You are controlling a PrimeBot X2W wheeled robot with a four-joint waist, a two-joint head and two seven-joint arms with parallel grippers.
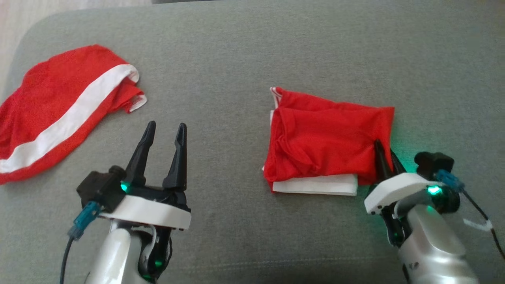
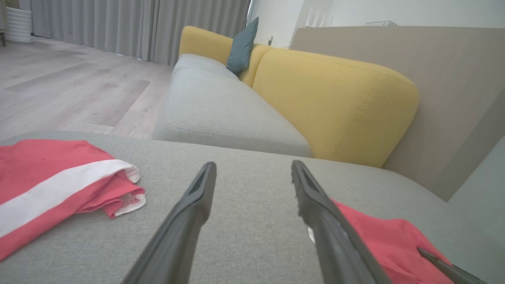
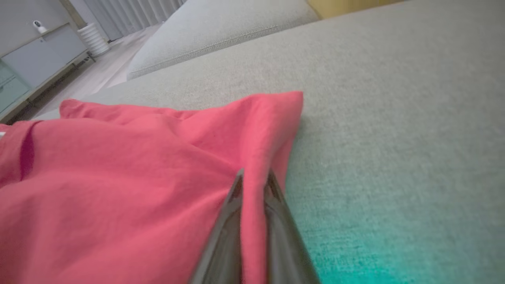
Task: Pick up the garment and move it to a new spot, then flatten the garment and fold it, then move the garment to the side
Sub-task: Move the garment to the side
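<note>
Up close, garment [image 3: 118,177] fold in R gripper [image 3: 255,176]

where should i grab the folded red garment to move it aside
Take the folded red garment by its right-hand edge, near its robot-side corner, coming in low from the robot's right. The red layers meet there in one pinchable fold, and the right tool is shut on it. The white layer poking out on the robot's side would likely peel away alone.
</note>
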